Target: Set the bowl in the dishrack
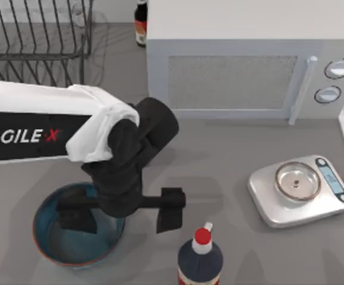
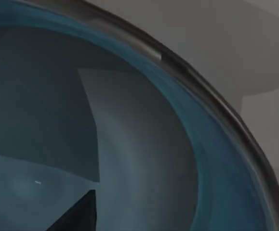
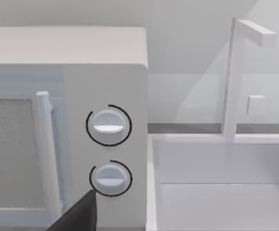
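Observation:
The blue bowl (image 1: 53, 240) with its reddish-brown rim sits near the table's front left. My left gripper (image 1: 124, 212) hangs low over the bowl's right side and is open. One finger (image 1: 76, 217) is inside the bowl and the other finger (image 1: 170, 209) is outside, so the rim lies between them. The left wrist view shows the grey-blue inside of the bowl (image 2: 144, 159) from close up, with its rim curving past. The dark wire dishrack (image 1: 35, 41) stands at the back left. My right arm is parked, its wrist view facing the microwave's knobs.
A white microwave (image 1: 231, 65) takes up the back middle. A kitchen scale (image 1: 299, 190) sits at the right. A dark bottle with a red cap (image 1: 200, 255) stands just right of the bowl at the front edge, and another bottle (image 1: 141, 24) stands beside the dishrack.

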